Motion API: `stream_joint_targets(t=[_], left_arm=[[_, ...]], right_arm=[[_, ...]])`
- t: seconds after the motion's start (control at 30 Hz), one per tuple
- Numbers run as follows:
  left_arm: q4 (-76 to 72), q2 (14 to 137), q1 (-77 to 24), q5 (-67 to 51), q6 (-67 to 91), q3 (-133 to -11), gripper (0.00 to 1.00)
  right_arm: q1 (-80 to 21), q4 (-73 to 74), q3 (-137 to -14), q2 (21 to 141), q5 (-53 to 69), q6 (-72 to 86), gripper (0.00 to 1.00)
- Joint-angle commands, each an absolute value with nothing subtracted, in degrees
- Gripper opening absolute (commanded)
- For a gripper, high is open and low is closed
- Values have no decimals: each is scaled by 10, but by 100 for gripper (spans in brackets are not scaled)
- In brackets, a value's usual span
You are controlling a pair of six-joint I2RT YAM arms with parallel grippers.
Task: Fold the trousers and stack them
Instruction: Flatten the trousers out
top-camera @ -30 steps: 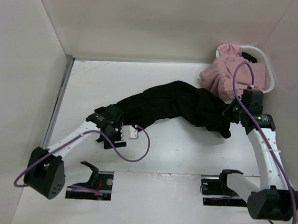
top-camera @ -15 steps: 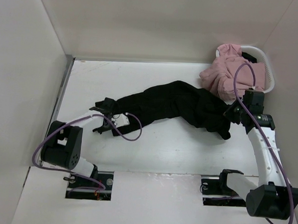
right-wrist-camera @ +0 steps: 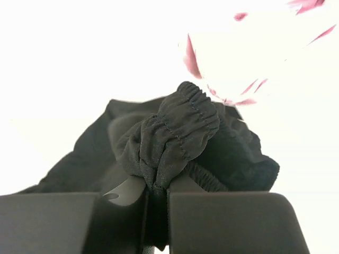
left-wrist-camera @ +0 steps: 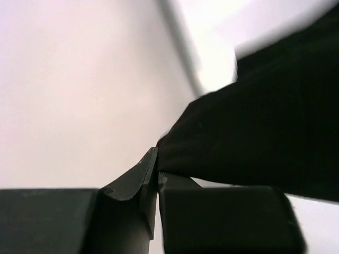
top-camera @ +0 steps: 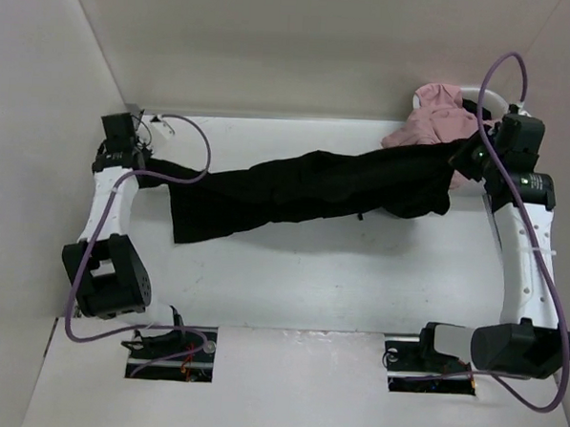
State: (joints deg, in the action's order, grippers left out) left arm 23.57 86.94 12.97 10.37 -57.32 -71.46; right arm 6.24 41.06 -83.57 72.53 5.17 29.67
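Black soft-cloth trousers point(top-camera: 306, 186) stretched across white table point(top-camera: 311, 272), apparently lifted clear at both ends, left gripper point(left-wrist-camera: 158, 168) clamped on leg hem by left wall point(top-camera: 42, 115), right gripper point(right-wrist-camera: 157, 186) pinching gathered elastic waistband beside pink garment pile point(top-camera: 428, 125) in white basket point(top-camera: 497, 98)

The top view is lit brightly and evenly, and everything in it is seen sharp. Only a faint, soft shadow is thrown on the table point(top-camera: 311, 272) under the trousers point(top-camera: 296, 190). In the left wrist view the cloth is badly blurred. In the right wrist view the background is washed out to white glare.
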Motion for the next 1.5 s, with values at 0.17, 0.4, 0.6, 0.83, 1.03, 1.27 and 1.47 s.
stream_joint_targets(t=[0.17,0.4,0.6,0.83,1.03,1.27,1.47], left_arm=[[336,674,180,41,-674,-581,5],[639,534,246,-15,-831,-456,41],[623,638,304,-97,-779,-577,61],[512,830,320,-98,-577,-666,62],[447,927,298,-53,-430,-667,60],[364,1015,284,-2,-402,-656,57],[328,1028,281,11,-455,-614,31]], right_arm=[[110,446,-645,542,26,316,4],[153,514,-489,382,21,359,62],[150,499,-495,389,13,367,78],[83,463,-425,402,6,428,81],[30,463,-385,418,-78,480,87],[-17,543,-323,395,-119,719,85],[-91,541,-294,453,-145,869,87]])
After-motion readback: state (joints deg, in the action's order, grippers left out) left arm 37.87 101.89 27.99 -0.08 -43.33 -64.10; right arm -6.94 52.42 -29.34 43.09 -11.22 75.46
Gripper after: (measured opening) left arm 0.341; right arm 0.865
